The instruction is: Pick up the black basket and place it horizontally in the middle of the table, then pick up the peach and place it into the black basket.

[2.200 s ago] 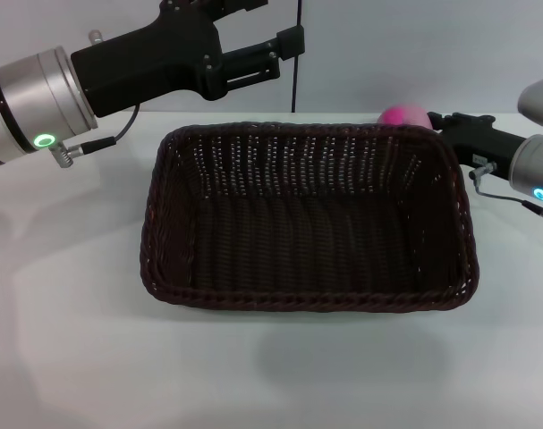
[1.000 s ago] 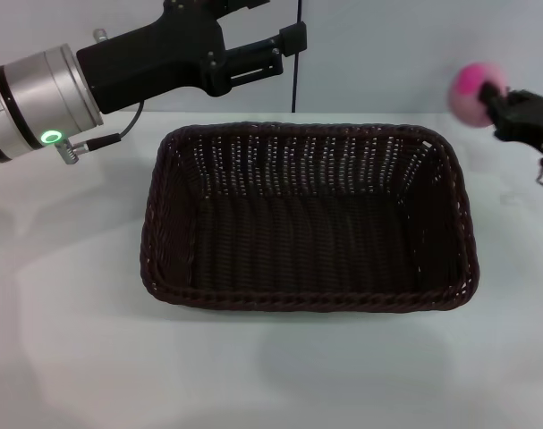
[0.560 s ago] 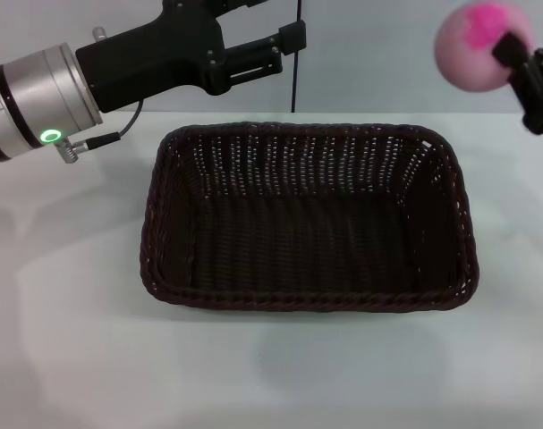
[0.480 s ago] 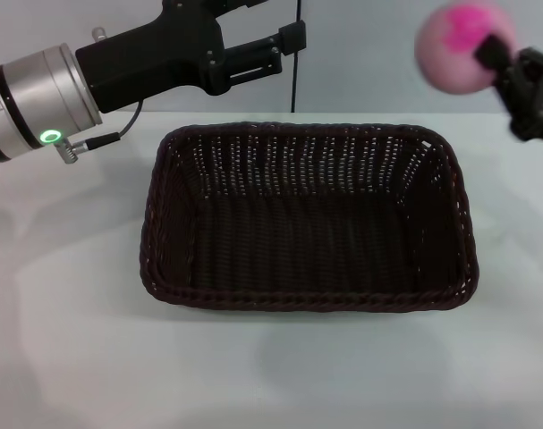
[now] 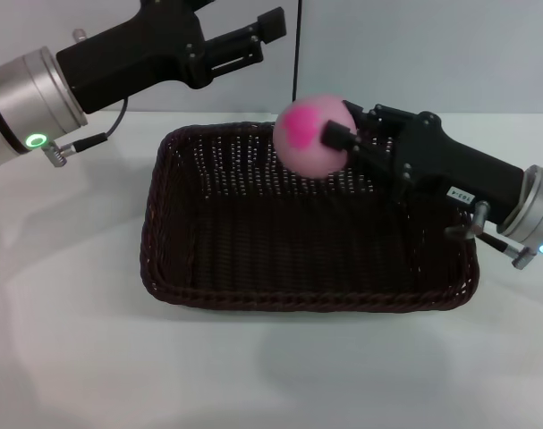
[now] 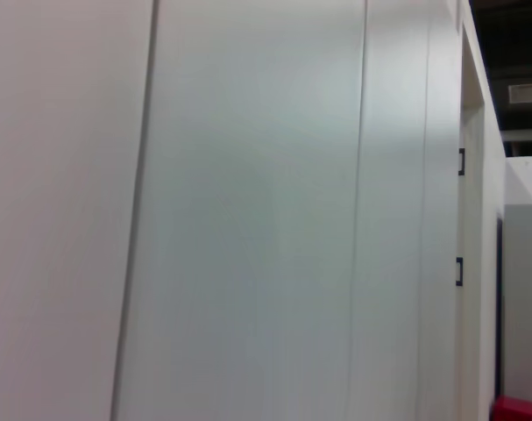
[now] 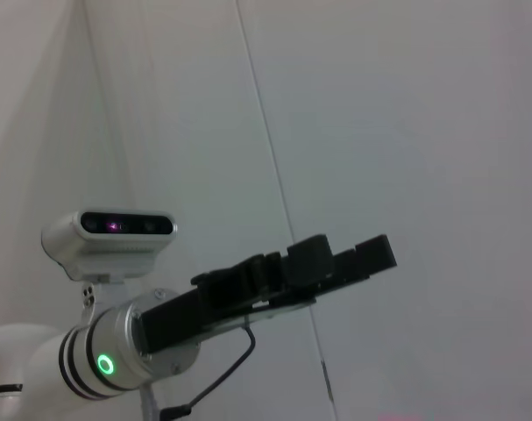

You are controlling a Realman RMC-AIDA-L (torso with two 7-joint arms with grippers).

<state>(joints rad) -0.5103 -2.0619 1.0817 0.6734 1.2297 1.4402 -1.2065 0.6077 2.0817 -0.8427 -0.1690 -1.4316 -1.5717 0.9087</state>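
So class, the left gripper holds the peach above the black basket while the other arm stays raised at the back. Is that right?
Not quite: it is the right gripper that holds the peach above the black basket, as the head view shows. The left gripper is the one raised at the back.

Even, bright overhead light on a white table (image 5: 74,357).
A soft shadow lies beneath the right gripper (image 5: 335,150); the peach (image 5: 309,136) it holds looks slightly motion-blurred.
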